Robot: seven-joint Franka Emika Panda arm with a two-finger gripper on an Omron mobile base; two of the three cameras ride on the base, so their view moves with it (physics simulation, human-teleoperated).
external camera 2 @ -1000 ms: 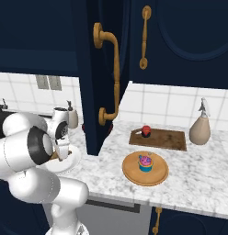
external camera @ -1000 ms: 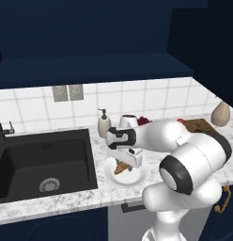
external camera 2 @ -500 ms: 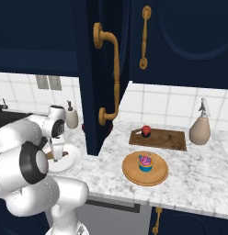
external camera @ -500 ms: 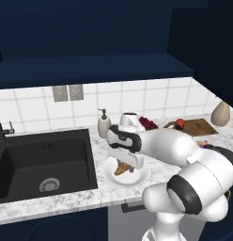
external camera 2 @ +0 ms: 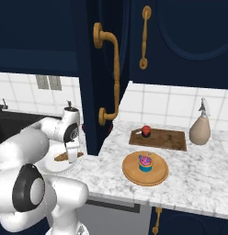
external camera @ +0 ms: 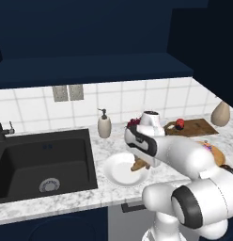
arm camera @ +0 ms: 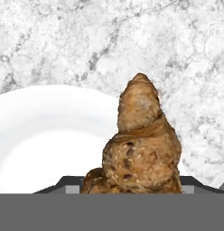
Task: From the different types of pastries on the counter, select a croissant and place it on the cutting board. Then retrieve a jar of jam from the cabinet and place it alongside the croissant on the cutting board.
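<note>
My gripper [external camera: 139, 161] is shut on the small golden-brown croissant [external camera: 137, 165], just above the right edge of a white plate [external camera: 119, 172] on the marble counter [external camera: 104, 143]. In the hand view the croissant [arm camera: 142, 144] stands up between the fingertips of the gripper [arm camera: 132, 186], over the plate's rim [arm camera: 46, 131]. From the right, the gripper [external camera 2: 71, 153] points down with the croissant [external camera 2: 72, 157] in it. The dark cutting board [external camera 2: 162, 139] lies at the back with the red-capped jar of jam [external camera 2: 145, 131] on its left end. The navy cabinet door [external camera 2: 99, 69] stands open.
A pink-frosted cupcake [external camera 2: 145, 161] sits on a round tan disc [external camera 2: 145, 172] in front of the board. A beige bottle [external camera 2: 201, 128] stands to the board's right. A soap dispenser [external camera: 104, 124], a dark bowl of red fruit [external camera: 134, 123] and the black sink [external camera: 43, 157] lie to the left.
The arm has folded down and its elbow has dropped lower. The gripper, still shut on the croissant, has shifted a little right toward the plate's edge.
</note>
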